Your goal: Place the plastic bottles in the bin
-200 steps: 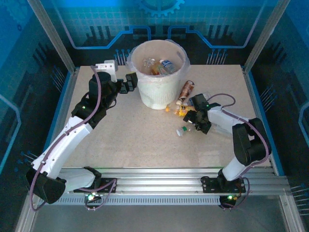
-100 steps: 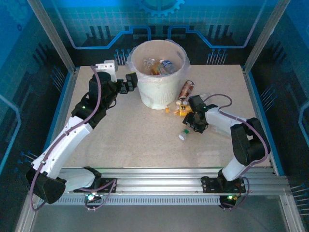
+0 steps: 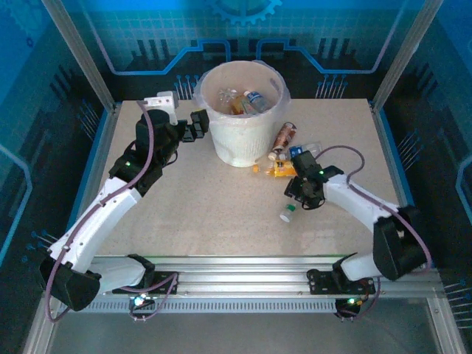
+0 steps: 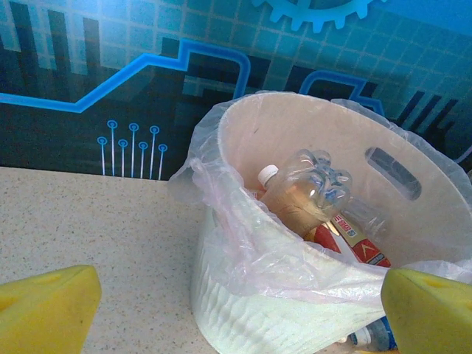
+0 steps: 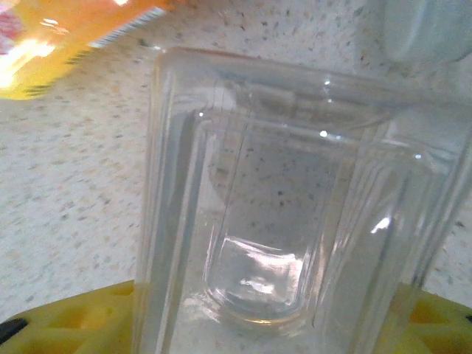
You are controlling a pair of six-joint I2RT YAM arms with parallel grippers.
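Clear ribbed plastic, squarish in section, see-through to the speckled top beneath: that's the clear bottle (image 5: 295, 206) held between my right gripper's (image 3: 295, 202) yellow fingers (image 5: 66, 317), lower right of centre in the top view, pale cap pointing down-frame. It sits right between them, and they pinch it.

Task is partway. Several bottles are in the bin (image 3: 237, 144), including a red-label bottle (image 4: 354, 243) among crumpled clear bodies. Left outside the bin (image 3: 184, 214):
- the one at my fingers
- a brown-label bottle (image 3: 285, 136)
- an orange-label bottle (image 3: 279, 171)
- maybe more clear ones just right of the bin's base

Bin is white and round, ribbed low on the wall, with a thin wrinkly bag liner (image 4: 243, 236) folded over the rim. Left gripper (image 3: 198, 122) hangs just left of the bin, upper left of centre, fingers spread wide, nothing in them.
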